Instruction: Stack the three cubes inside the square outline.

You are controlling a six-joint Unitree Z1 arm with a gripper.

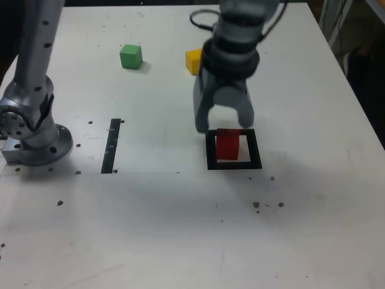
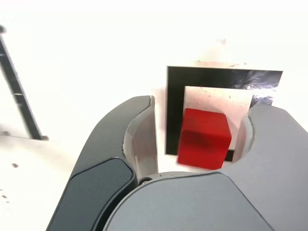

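Fingers (image 1: 202, 118): spread, pinching nothing, with a gap on both sides of the cube in the wrist view.
Red cube (image 1: 228, 147): upright on the tabletop (image 1: 150, 229), within the square (image 1: 255, 149), off its centre toward 9 o'clock in the exterior view.
Step in hand: most likely parting from the red cube; the lift needed to be straight up, since a sideways drift could have dragged a pad against it.
Width: best left generous until the tips had cleared the cube's top.
Base: a small nudge toward 3 o'clock in the exterior view would probably have centred it, worth making before anything was stacked.
Yellow cube (image 1: 192, 62): toward 11 o'clock from the square, partly hidden by the arm (image 1: 231, 51); probably the handier next pick.
Green cube (image 1: 130, 57): toward 10 o'clock, in plain view.
Stack: one cube high, two to add, each wanting a level, slow set-down.
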